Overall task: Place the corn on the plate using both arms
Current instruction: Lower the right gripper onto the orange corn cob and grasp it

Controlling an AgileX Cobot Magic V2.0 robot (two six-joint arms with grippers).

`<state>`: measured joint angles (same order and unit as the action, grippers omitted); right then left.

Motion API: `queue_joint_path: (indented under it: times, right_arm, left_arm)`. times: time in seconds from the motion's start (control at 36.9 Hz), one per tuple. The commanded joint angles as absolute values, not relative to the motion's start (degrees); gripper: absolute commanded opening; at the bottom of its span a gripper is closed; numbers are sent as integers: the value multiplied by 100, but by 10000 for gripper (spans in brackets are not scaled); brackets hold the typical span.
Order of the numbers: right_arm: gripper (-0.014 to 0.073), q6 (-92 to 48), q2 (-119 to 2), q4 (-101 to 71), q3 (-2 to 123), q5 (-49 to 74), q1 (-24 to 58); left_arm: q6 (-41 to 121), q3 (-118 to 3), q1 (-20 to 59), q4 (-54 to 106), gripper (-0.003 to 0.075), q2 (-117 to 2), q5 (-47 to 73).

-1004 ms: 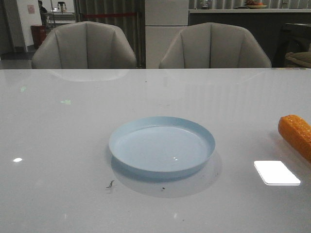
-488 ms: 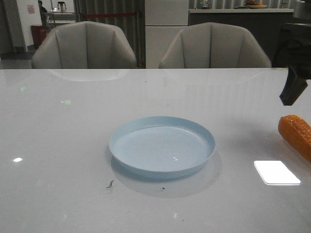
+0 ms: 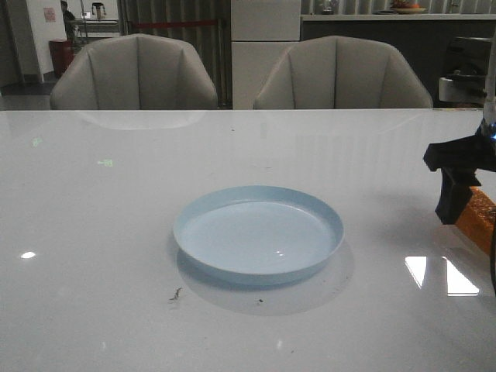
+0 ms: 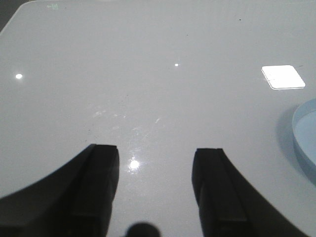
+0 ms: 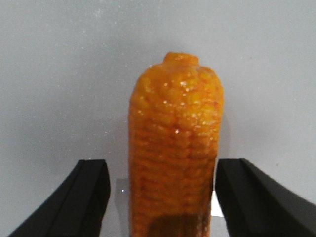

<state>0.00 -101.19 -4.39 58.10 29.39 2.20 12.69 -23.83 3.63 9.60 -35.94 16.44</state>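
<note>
Corn (image 5: 174,148) lined up between my right gripper's (image 5: 160,197) spread fingers.
I'd drop lower, stay centred on the cob, then squeeze; left gripper (image 4: 155,173) open, idle.

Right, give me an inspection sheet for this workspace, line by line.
Surface: glossy white table, light glare patches, small dark specks near the plate.
Job's things: pale blue plate at centre, nothing on it; orange corn lying on the table at the right edge.
Clutter: nothing seen.
Grippers: right gripper open, jaws either side of the corn, not touching it; left gripper open over bare table, holding nothing.
Cables: a light-coloured one running down to the right gripper.
Surroundings: two grey chairs behind the table, dim room beyond.
</note>
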Motion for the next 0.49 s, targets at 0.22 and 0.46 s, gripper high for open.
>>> queue_joint_path:
  times: [0.22,0.46]
  right_arm:
    - [356,-57,-10129,-396,5995,2701,222]
    - [120,-57,-10112,-414,6384,2989,229]
  left_arm:
    - [1254,-2549,370,1024,407,-3584,1238]
    - [1254,-2549,370,1024,407,-3584,1238]
